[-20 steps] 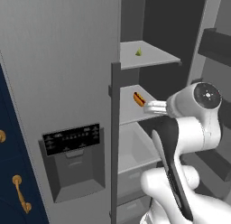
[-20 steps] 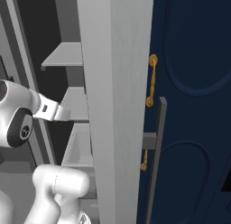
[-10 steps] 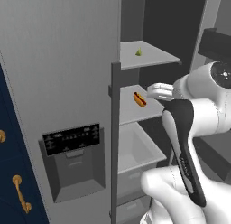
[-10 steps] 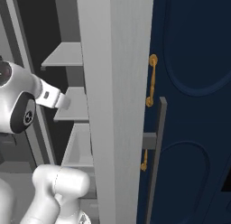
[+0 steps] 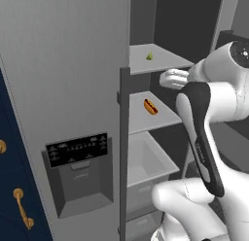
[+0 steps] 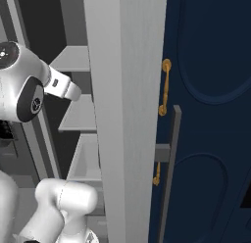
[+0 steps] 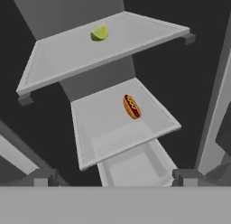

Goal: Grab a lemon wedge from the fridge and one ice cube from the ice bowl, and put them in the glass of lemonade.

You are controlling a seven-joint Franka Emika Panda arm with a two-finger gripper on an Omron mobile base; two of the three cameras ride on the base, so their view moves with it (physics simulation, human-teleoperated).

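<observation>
Lemon wedge [image 7: 99,33] on the upper shelf [image 7: 67,60] of the open fridge [image 5: 63,79].

Small, yellow-green, lying alone toward the back of that shelf. One shelf down, a hot dog [image 7: 131,105]; beneath that, an open drawer [image 5: 146,160]. Gripper [image 5: 168,78] level with the front edge of the upper shelf, short of the wedge and holding nothing; fingertips [image 7: 182,175] well apart at the bottom of the hand view. Navy cabinet [image 6: 211,114] with brass handles beside the fridge door.

Simulated home kitchen: tall grey fridge [image 5: 73,65] open, dispenser panel [image 5: 78,150], navy cabinets [image 6: 211,90] with brass handles [image 6: 165,87]; shelves ahead of gripper hold hot dog [image 7: 131,106], lemon wedge [image 7: 99,33].
</observation>
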